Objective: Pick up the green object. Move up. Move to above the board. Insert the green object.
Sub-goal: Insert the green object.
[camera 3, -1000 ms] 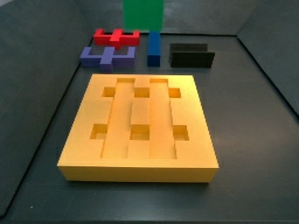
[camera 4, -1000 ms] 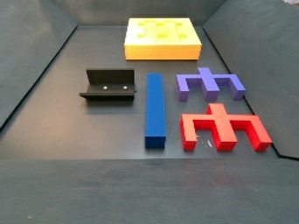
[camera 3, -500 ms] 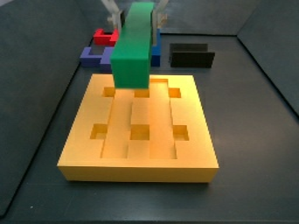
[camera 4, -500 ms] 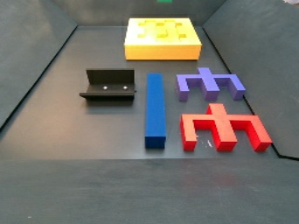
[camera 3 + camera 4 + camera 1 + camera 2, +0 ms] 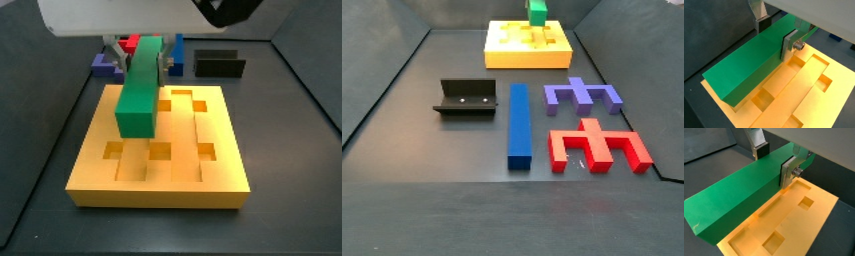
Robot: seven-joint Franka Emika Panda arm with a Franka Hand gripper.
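Observation:
My gripper (image 5: 776, 34) is shut on the green object (image 5: 751, 65), a long flat green bar. Its silver fingers (image 5: 789, 170) press on the bar's two long sides near the middle. In a side view the green object (image 5: 138, 90) hangs tilted just over the left groove of the board (image 5: 214, 170), with the gripper (image 5: 143, 57) near its middle. The board is a thick yellow-orange block with grooves and square holes, and it fills both wrist views under the bar (image 5: 797, 223). From a side view the green object (image 5: 537, 12) shows above the board (image 5: 509, 55).
A blue bar (image 5: 520, 122), a purple block (image 5: 583, 95), a red block (image 5: 599, 145) and the dark fixture (image 5: 469, 98) lie on the grey floor beyond the board's end. Grey walls close in the floor on both sides.
The gripper has carried the green object from high at the back forward and down. It now lies low over the board's left groove.

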